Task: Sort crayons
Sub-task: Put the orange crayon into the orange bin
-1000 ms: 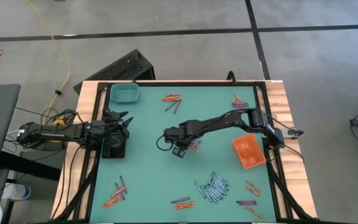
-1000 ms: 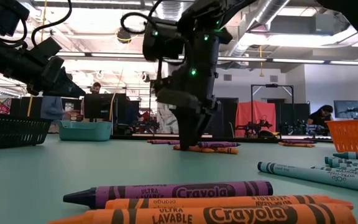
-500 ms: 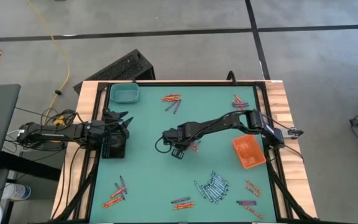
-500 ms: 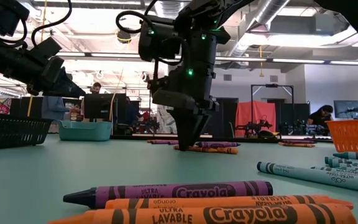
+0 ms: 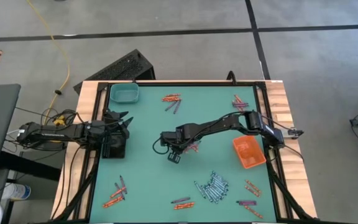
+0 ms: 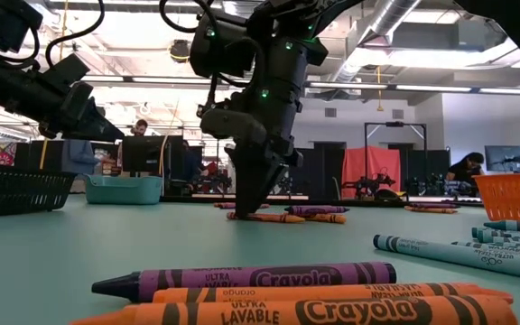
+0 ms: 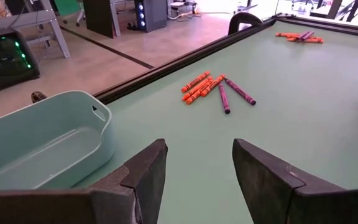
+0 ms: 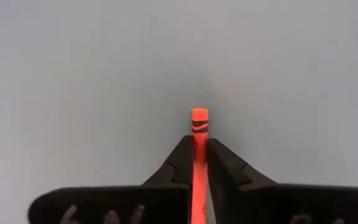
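Crayons lie in small clusters on the green table: orange and purple ones at the far side (image 5: pixel 171 99), far right (image 5: pixel 240 101), middle (image 5: pixel 193 147) and near edge (image 5: pixel 182 203), pale blue-grey ones (image 5: pixel 211 186) near right. My right gripper (image 5: pixel 173 156) stands at the table's middle, slanting steeply down and shut on an orange crayon (image 8: pixel 199 134). My left gripper (image 7: pixel 197 168) waits open at the left edge, above the black tray (image 5: pixel 114 147). My right gripper pinches the orange crayon's two long sides (image 8: pixel 199 149) between its fingertips. The fingers come steeply from above, and the crayon's flat end (image 8: pixel 199 116) sticks out beyond the tips. In the low view the crayon (image 6: pixel 264 218) lies level on the table at the fingertips.
A teal tray (image 5: pixel 124 93) stands at the far left corner and an orange tray (image 5: pixel 248 151) at the right side. A raised dark rim (image 5: pixel 185 82) runs round the table. Bare green surface lies between the black tray and my right gripper.
My right gripper has shifted a little toward the table's left and near edges, tipped further over, and shut on the orange crayon. That crayon has slid left along the table, away from the others of its cluster.
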Robot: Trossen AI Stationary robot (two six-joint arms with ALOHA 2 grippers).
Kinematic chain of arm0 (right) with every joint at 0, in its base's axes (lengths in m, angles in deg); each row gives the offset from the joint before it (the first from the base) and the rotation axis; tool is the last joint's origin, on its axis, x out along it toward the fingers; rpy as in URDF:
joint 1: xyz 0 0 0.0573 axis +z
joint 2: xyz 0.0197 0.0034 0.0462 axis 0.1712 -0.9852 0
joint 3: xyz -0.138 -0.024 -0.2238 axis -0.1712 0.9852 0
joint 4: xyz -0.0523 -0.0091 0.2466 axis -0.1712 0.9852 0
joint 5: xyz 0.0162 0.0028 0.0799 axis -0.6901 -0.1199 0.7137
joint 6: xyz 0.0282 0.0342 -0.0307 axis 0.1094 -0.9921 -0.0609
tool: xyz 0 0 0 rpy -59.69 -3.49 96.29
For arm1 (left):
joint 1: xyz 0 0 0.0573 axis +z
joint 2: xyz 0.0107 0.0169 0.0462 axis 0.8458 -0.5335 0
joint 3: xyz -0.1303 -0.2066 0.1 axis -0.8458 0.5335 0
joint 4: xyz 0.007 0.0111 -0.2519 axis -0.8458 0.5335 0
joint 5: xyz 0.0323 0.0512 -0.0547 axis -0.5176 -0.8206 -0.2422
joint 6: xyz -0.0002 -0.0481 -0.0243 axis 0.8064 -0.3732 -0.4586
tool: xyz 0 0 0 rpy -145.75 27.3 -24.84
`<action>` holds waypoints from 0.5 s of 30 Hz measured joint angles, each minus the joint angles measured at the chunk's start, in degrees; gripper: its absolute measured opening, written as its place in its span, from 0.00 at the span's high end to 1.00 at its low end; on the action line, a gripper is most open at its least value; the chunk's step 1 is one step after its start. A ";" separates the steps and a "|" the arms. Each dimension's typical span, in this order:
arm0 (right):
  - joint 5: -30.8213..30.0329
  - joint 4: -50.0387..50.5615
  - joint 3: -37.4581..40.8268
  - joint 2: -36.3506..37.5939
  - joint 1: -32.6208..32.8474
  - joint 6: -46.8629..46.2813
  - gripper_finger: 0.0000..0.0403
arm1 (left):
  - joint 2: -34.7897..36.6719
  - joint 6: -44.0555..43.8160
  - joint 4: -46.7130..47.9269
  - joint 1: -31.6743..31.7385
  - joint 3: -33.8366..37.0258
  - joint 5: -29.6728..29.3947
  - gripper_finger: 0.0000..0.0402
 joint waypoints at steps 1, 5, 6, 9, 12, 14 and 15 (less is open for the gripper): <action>0.00 0.00 0.00 0.00 0.02 0.32 0.90 | 0.00 0.00 0.00 -0.02 0.00 0.00 0.56; 0.15 -0.07 0.00 0.02 0.23 1.30 0.91 | 0.00 0.00 0.00 -0.02 0.00 0.00 0.56; 0.15 -0.23 0.00 0.01 0.38 1.77 0.91 | 0.00 0.00 0.00 -0.01 0.00 0.00 0.56; 0.11 -1.43 -0.04 0.02 1.11 3.47 0.91 | 0.00 0.00 0.00 -0.01 0.00 0.00 0.56; 0.12 -2.60 -0.04 0.02 2.16 5.69 0.90 | 0.00 0.00 0.00 0.00 0.00 0.00 0.56; 0.09 -2.86 -0.04 0.03 2.82 6.82 0.90 | 0.00 0.00 0.00 -0.02 0.00 0.00 0.56; 0.07 -2.91 -0.04 0.04 3.08 7.33 0.90 | 0.00 0.00 0.02 -0.01 0.00 0.00 0.56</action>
